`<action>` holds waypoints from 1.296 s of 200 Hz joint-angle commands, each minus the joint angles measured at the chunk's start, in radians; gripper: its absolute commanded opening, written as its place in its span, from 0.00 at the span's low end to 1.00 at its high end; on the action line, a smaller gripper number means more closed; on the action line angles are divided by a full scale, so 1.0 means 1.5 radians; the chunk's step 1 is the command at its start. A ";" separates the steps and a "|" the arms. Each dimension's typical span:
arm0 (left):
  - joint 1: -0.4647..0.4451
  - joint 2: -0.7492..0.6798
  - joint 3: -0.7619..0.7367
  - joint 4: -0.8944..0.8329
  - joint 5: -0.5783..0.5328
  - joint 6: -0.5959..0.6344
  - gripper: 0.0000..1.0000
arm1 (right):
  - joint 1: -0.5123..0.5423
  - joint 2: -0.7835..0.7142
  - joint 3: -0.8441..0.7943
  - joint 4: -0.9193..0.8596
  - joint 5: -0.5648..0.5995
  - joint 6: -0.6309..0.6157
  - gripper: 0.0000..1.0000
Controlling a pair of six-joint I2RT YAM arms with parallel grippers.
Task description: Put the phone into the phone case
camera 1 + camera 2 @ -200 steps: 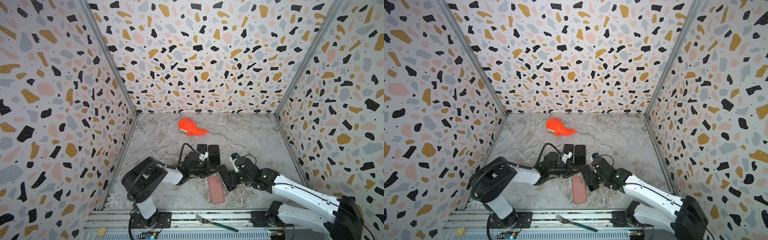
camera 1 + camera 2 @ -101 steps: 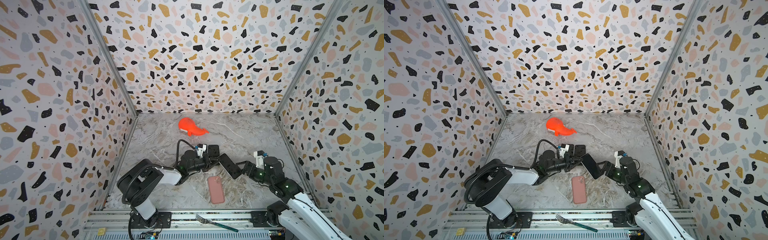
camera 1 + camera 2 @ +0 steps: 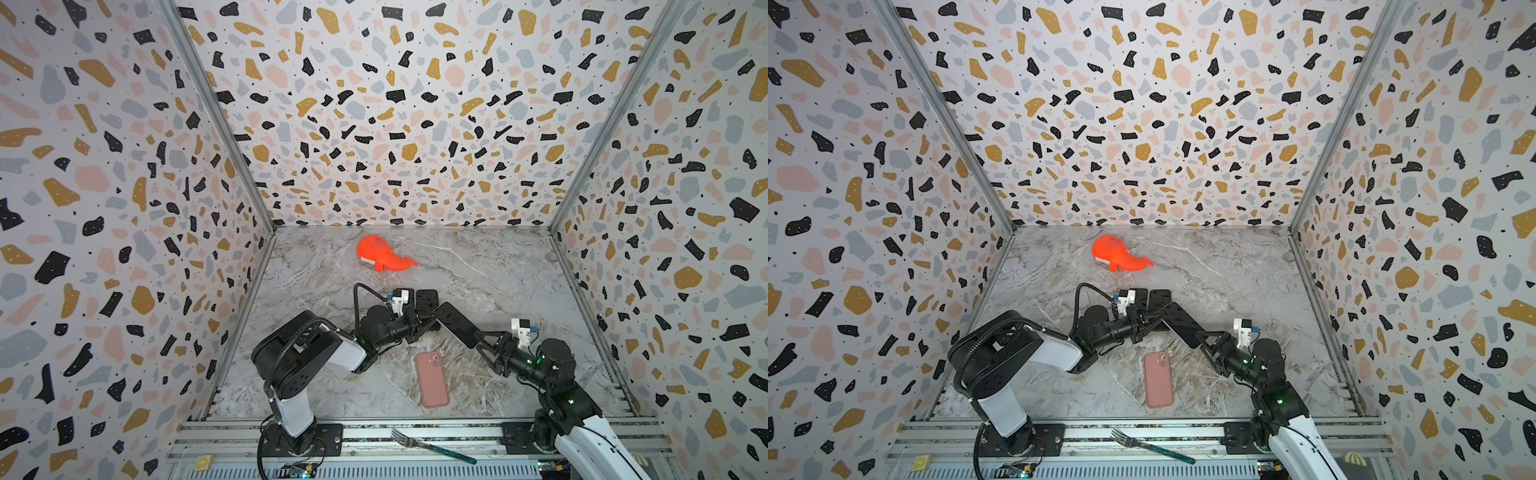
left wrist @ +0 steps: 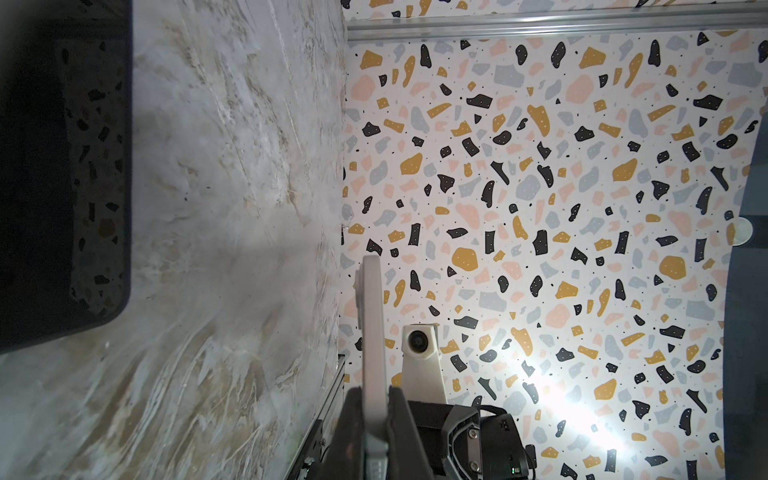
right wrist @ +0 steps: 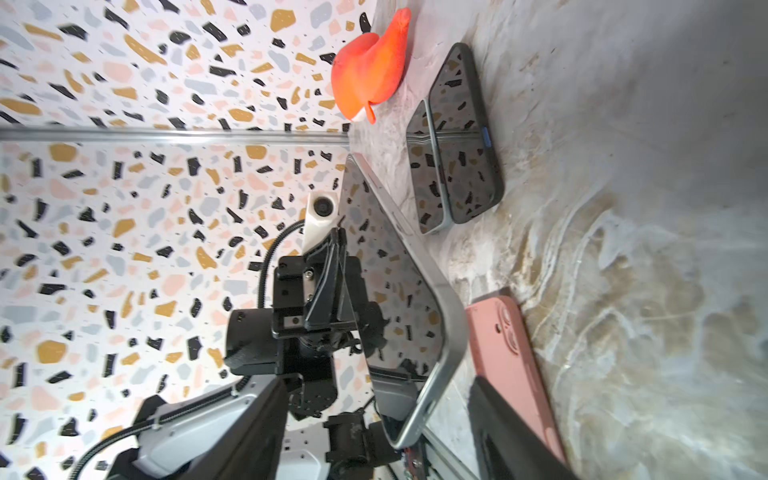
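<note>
Finds the left gripper (image 3: 426, 322) clamped shut on the left end of the phone (image 3: 457, 326), holding it on edge and tilted over the marble table (image 3: 519, 270). Cannot confirm contact between lower rim and table.

Finds the right gripper (image 3: 484, 347) at the phone's opposite end, jaws apart and straddling the corner. Notes a sliver of table between one finger (image 5: 511, 424) and the rim in the right wrist view. Judges no firm hold there yet.

Flags a drop risk in any slackening of the left grip ahead of a sure right-hand bite. Flags slip on so narrow a purchase at a rounded corner. Flags trouble at the phone case (image 3: 432, 378), flat on the table just in front of the phone, apparently back face up with the camera cut-out showing. Suspects an opening turned face down; cannot confirm.

Notes two further dark phones (image 3: 427, 298) lying flat just beside the left gripper, a possible snag.

Records the phone as a thin slab of glossy black glass mirroring the wall pattern, with a brushed silver rim: hard, slick. Records the case as a matte pink, soft-looking rounded rectangle.
</note>
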 commanded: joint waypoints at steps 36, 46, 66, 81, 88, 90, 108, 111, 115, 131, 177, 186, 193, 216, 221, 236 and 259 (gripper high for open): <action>-0.003 0.016 -0.010 0.159 -0.010 -0.056 0.00 | -0.004 -0.042 -0.050 0.128 0.040 0.102 0.46; -0.002 0.014 -0.012 0.160 -0.009 -0.058 0.00 | -0.005 -0.042 -0.055 0.136 0.045 0.099 0.44; -0.003 0.008 -0.015 0.158 -0.009 -0.056 0.00 | -0.006 -0.043 -0.064 0.161 0.048 0.100 0.39; -0.003 0.006 -0.018 0.157 -0.010 -0.056 0.00 | -0.006 -0.032 -0.067 0.179 0.050 0.100 0.34; -0.003 0.006 -0.019 0.157 -0.010 -0.056 0.00 | -0.006 -0.025 -0.066 0.187 0.049 0.100 0.32; -0.002 0.006 -0.019 0.157 -0.010 -0.056 0.00 | -0.006 -0.023 -0.067 0.190 0.048 0.100 0.32; -0.003 0.005 -0.017 0.157 -0.010 -0.057 0.00 | -0.006 -0.003 -0.065 0.212 0.040 0.100 0.29; -0.003 0.005 -0.017 0.157 -0.010 -0.056 0.00 | -0.006 0.001 -0.065 0.215 0.038 0.100 0.29; -0.003 0.005 -0.017 0.157 -0.010 -0.056 0.00 | -0.006 0.005 -0.065 0.219 0.036 0.100 0.28; -0.002 0.006 -0.017 0.156 -0.010 -0.056 0.00 | -0.006 0.018 -0.065 0.233 0.030 0.099 0.25; -0.002 0.005 -0.019 0.155 -0.010 -0.055 0.00 | -0.006 0.016 -0.065 0.237 0.032 0.099 0.14; -0.003 0.004 -0.018 0.154 -0.010 -0.053 0.00 | -0.007 0.014 -0.064 0.239 0.035 0.099 0.12; -0.002 0.002 -0.018 0.149 -0.010 -0.051 0.00 | -0.007 0.014 -0.065 0.239 0.036 0.099 0.10; -0.003 -0.012 -0.014 0.114 -0.007 -0.032 0.00 | -0.009 0.014 -0.063 0.240 0.036 0.100 0.06; -0.004 -0.018 -0.015 0.102 -0.006 -0.024 0.00 | -0.011 0.014 -0.063 0.239 0.036 0.101 0.06; -0.004 -0.037 -0.015 0.053 -0.003 0.007 0.00 | -0.018 0.007 -0.063 0.228 0.036 0.106 0.04; -0.003 -0.079 -0.024 -0.033 0.006 0.076 0.33 | -0.042 0.002 -0.063 0.211 0.021 0.111 0.01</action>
